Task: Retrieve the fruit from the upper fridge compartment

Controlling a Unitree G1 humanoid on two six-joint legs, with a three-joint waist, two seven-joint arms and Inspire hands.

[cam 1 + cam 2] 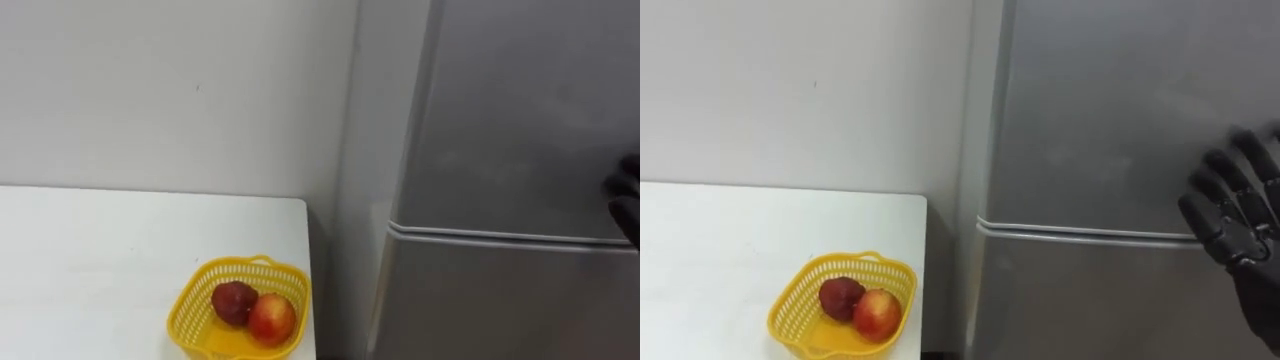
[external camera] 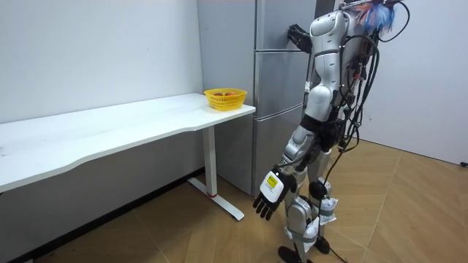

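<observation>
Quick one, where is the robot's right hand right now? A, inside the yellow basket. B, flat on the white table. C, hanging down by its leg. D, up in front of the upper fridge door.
D: the right hand is raised, fingers straight, before the shut upper fridge door; the one hanging low is the left hand.

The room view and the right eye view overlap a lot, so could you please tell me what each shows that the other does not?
The room view adds the left hand hanging relaxed beside the thigh, the wooden floor and the table leg. The right eye view adds two red fruits, told apart in the yellow basket, and a closer look at the right hand with straight fingers at the upper fridge door. Both share the white table, that basket near its end, the closed fridge and the raised right hand.
</observation>
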